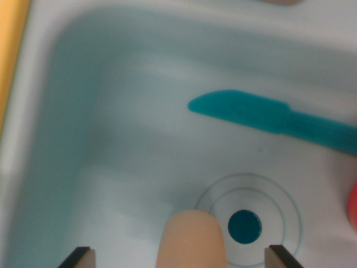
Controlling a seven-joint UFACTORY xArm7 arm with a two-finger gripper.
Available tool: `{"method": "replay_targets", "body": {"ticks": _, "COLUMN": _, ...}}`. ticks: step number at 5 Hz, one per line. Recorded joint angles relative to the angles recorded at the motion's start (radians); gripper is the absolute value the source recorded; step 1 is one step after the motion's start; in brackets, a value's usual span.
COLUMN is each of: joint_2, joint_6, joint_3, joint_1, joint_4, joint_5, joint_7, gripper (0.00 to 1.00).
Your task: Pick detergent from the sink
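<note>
Looking straight down into one pale blue-white sink (pixel 67 139), whole frame a bit blurry. One round drain (pixel 245 226) at lower centre-right, dark teal hole in the middle with a couple of faint rings around it.

One teal plastic knife (pixel 268 116) lying flat on the sink floor, upper right of the frame, rounded blade tip pointing toward the frame's left, ribbed handle running off the right edge. Well apart from the drain.

One peach-coloured rounded thing (pixel 191 240) poking up from the bottom edge at centre, just left of the drain hole and overlapping the drain's outer ring in the picture. Probably the detergent bottle seen from its top, but too soft and cropped to say for sure. Only the upper end showing.

Claw (pixel 179 258): two dark fingertips just peeking in at the bottom edge, one at lower left (pixel 80 257), one at lower right (pixel 280 257). Spread wide, with the peach thing sitting between them and clear gaps on both sides, so nothing gripped.

One sliver of red object (pixel 352 205) at the right edge, mostly cut off, can't tell what. One yellow strip (pixel 10 50) down the upper left edge, outside the sink rim. One small greyish-brown blob (pixel 283 2) at the very top edge, unidentifiable.
</note>
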Motion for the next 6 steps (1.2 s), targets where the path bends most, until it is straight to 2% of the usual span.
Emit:
{"method": "replay_targets", "body": {"ticks": 1, "joint_2": 0.000, "joint_6": 0.000, "joint_3": 0.000, "joint_1": 0.0000, "joint_4": 0.000, "joint_5": 0.0000, "joint_7": 0.000, "gripper": 1.00}}
{"method": "replay_targets", "body": {"ticks": 6, "joint_2": -0.001, "joint_6": 0.005, "joint_3": 0.000, "joint_1": 0.0000, "joint_4": 0.003, "joint_5": -0.0002, "joint_7": 0.000, "gripper": 1.00}}
